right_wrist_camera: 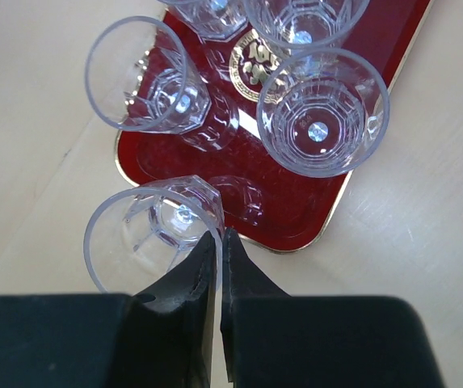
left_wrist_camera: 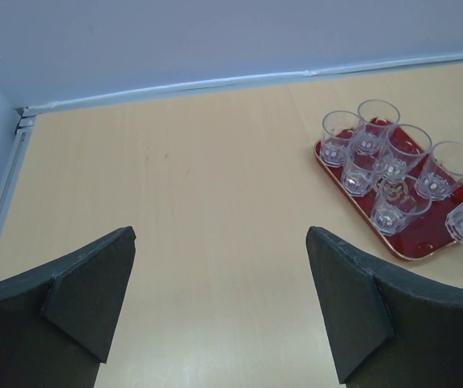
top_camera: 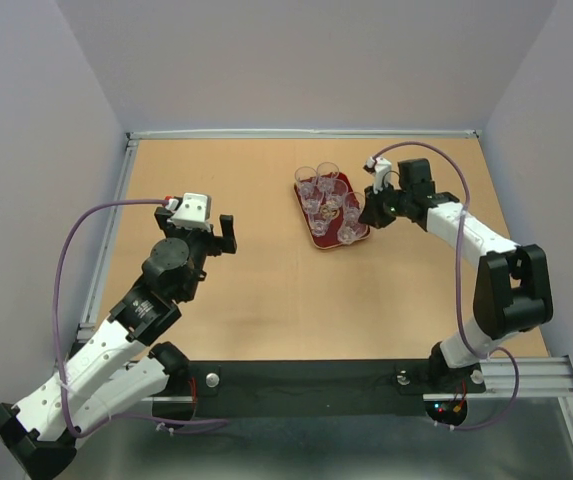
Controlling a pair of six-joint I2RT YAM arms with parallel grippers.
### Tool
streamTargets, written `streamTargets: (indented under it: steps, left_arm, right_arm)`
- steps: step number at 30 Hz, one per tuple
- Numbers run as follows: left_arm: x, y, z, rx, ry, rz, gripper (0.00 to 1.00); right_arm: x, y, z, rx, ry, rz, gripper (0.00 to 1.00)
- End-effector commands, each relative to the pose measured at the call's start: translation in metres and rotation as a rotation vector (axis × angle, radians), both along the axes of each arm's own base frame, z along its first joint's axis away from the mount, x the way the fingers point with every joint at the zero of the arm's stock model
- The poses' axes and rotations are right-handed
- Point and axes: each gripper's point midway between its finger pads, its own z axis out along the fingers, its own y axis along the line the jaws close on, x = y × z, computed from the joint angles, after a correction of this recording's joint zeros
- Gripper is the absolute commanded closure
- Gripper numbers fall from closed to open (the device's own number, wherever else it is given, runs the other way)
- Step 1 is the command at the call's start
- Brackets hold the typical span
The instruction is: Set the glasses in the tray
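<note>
Right claw nearly closed, pinching wall of one tilted glass at tray corner. Left claw spread wide, empty, over table, well apart from tray. Two claws, one tray, seven glasses: six upright on tray, seventh pinched. Glasses clear, faceted bases. Tray dark red, gold-edged. Emblem plain in right wrist view; full count in left wrist and top external views.

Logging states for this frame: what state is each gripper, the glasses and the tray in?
Tray: lying flat, partly filled.
Held glass: tilted, over the tray's corner.
Other glasses: upright in the tray.
Right gripper: shut on the held glass's rim.
Left gripper: open, empty.
</note>
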Motion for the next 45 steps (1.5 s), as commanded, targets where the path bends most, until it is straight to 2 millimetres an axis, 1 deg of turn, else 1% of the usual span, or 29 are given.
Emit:
streamTargets:
  steps: [1, 2, 8, 15, 17, 20, 24, 27, 28, 30, 31, 32, 33, 34, 35, 36, 37, 38, 39, 41, 42, 43, 44, 45]
  left_arm:
    - [0.003, 0.005, 0.009, -0.017, -0.04, 0.028, 0.02]
    - [0.003, 0.005, 0.009, -0.015, -0.038, 0.03, 0.02]
    - [0.004, 0.005, 0.009, -0.017, -0.037, 0.028, 0.02]
    - [0.004, 0.004, 0.009, -0.017, -0.037, 0.023, 0.02]
    - [0.004, 0.004, 0.008, -0.016, -0.036, 0.023, 0.02]
    - [0.004, 0.004, 0.009, -0.017, -0.037, 0.022, 0.02]
    - [0.005, 0.005, 0.009, -0.017, -0.037, 0.028, 0.02]
    - [0.005, 0.005, 0.008, -0.016, -0.036, 0.027, 0.02]
    - [0.005, 0.005, 0.008, -0.015, -0.035, 0.027, 0.02]
    - [0.004, 0.004, 0.009, -0.017, -0.037, 0.025, 0.02]
    - [0.005, 0.005, 0.008, -0.016, -0.036, 0.027, 0.02]
    - [0.005, 0.006, 0.008, -0.015, -0.038, 0.03, 0.02]
    - [0.004, 0.005, 0.009, -0.017, -0.037, 0.028, 0.02]
    - [0.005, 0.006, 0.008, -0.016, -0.036, 0.03, 0.02]
    - [0.004, 0.005, 0.008, -0.017, -0.037, 0.028, 0.02]
    - [0.004, 0.005, 0.009, -0.019, -0.038, 0.028, 0.02]
    - [0.004, 0.005, 0.009, -0.016, -0.039, 0.028, 0.02]
    - [0.004, 0.005, 0.008, -0.017, -0.037, 0.028, 0.02]
    - [0.004, 0.006, 0.009, -0.018, -0.037, 0.03, 0.02]
    - [0.004, 0.006, 0.009, -0.02, -0.039, 0.03, 0.02]
    - [0.004, 0.006, 0.009, -0.02, -0.039, 0.028, 0.02]
    - [0.004, 0.006, 0.009, -0.022, -0.042, 0.027, 0.02]
    - [0.003, 0.006, 0.009, -0.023, -0.043, 0.027, 0.02]
    - [0.003, 0.006, 0.01, -0.027, -0.045, 0.027, 0.02]
  right_arm:
    - [0.031, 0.005, 0.013, -0.026, -0.078, -0.081, 1.0]
    - [0.034, 0.007, 0.016, -0.024, -0.085, -0.086, 0.99]
    - [0.041, 0.011, 0.007, -0.05, -0.074, -0.101, 0.99]
    - [0.047, 0.012, 0.01, -0.058, -0.085, -0.116, 1.0]
    - [0.049, 0.012, 0.006, -0.071, -0.081, -0.13, 0.99]
    - [0.048, 0.017, -0.003, -0.087, -0.068, -0.126, 0.99]
    - [0.047, 0.021, -0.011, -0.112, -0.061, -0.12, 0.94]
    - [0.046, 0.023, -0.014, -0.117, -0.057, -0.111, 0.82]
    - [0.045, 0.023, -0.012, -0.116, -0.063, -0.11, 0.69]
    - [0.043, 0.022, -0.009, -0.12, -0.071, -0.102, 0.49]
    - [0.042, 0.021, -0.007, -0.123, -0.079, -0.102, 0.37]
    - [0.04, 0.017, -0.001, -0.129, -0.095, -0.113, 0.33]
    - [0.039, 0.016, 0.004, -0.136, -0.111, -0.112, 0.27]
    - [0.038, 0.013, 0.007, -0.144, -0.124, -0.116, 0.25]
    - [0.035, 0.008, 0.006, -0.16, -0.13, -0.127, 0.23]
    - [0.033, 0.005, 0.019, -0.165, -0.167, -0.126, 0.19]
    - [0.031, 0.002, 0.024, -0.174, -0.186, -0.125, 0.17]
    - [0.026, -0.004, 0.023, -0.198, -0.194, -0.131, 0.14]
    - [0.024, -0.009, 0.038, -0.204, -0.242, -0.134, 0.12]
    - [0.02, -0.02, 0.05, -0.219, -0.281, -0.156, 0.07]
    - [0.019, -0.031, 0.051, -0.232, -0.289, -0.176, 0.05]
    - [0.017, -0.04, 0.067, -0.224, -0.328, -0.21, 0.0]
    - [0.016, -0.048, 0.072, -0.214, -0.331, -0.232, 0.0]
    - [0.018, -0.067, 0.077, -0.191, -0.326, -0.293, 0.0]
